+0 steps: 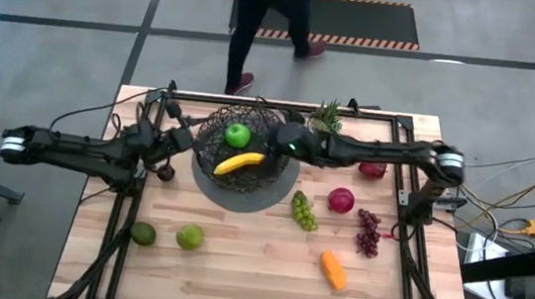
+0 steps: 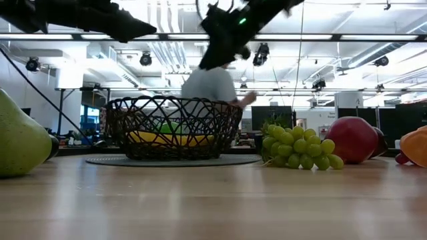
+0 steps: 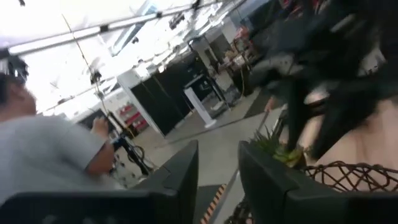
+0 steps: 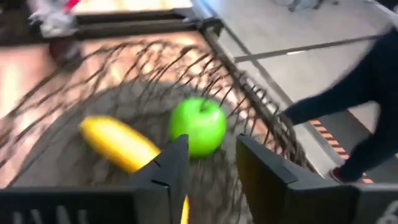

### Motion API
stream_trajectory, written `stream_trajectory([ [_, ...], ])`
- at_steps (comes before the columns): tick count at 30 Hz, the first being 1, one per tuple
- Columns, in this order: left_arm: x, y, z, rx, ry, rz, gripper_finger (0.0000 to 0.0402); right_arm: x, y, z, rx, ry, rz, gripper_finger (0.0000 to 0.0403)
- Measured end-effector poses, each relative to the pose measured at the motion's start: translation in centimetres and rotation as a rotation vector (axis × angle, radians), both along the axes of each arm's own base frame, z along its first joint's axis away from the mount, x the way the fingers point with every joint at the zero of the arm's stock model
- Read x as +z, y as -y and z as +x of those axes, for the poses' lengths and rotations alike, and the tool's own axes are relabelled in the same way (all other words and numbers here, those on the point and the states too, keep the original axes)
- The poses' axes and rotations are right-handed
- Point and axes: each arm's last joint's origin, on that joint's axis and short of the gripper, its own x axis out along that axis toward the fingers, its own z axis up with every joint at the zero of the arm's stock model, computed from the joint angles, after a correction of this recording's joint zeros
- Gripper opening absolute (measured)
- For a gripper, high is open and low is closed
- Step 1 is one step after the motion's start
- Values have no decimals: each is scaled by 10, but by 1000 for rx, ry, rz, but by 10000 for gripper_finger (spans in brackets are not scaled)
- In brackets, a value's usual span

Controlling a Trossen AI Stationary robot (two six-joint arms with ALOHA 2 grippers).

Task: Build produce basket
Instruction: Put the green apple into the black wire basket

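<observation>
The right gripper [image 1: 283,141] hangs over the far right rim of the basket [image 1: 211,134], and its wrist view shows the jaws standing a little apart with nothing between them, pointing down at the fruit inside; that pose suits an arm that has finished a drop and is free to go for the next piece, though this is a judgement only. The left gripper [image 1: 181,138] sits just beside the basket's left rim, raised above the desk [image 1: 244,277]; its jaws also show a gap and hold nothing, and it seems placed there to wait or to steady the bowl. The basket stands on its grey base near the far middle of the desk and holds two pieces: a green apple [image 4: 198,126] toward the far side and a banana [image 4: 118,144] lying beside it, nearer the front. The rest of the produce is still on the desk, all outside the basket: green grapes [image 1: 304,211] just off the base, a red apple [image 1: 341,199], purple grapes [image 1: 368,232], an orange piece [image 1: 333,270], another red fruit [image 1: 373,170] partly under the right arm, and a pear [image 1: 143,234] and a lime [image 1: 190,236] at the front left. A small potted plant [image 1: 327,117] stands to the right of the basket.
</observation>
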Motion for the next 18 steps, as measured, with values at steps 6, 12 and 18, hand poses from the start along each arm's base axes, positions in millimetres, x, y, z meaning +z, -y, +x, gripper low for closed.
stream_trajectory([
  [6,-1,-6,20,32,-113,-135,9,-5,-39,-55,95,-35,4,48],
  [12,-11,-24,38,117,-308,-372,1,-23,-54,-98,129,52,19,11],
  [18,-17,-51,54,52,-617,-580,0,-33,-56,-122,154,214,-14,9],
])
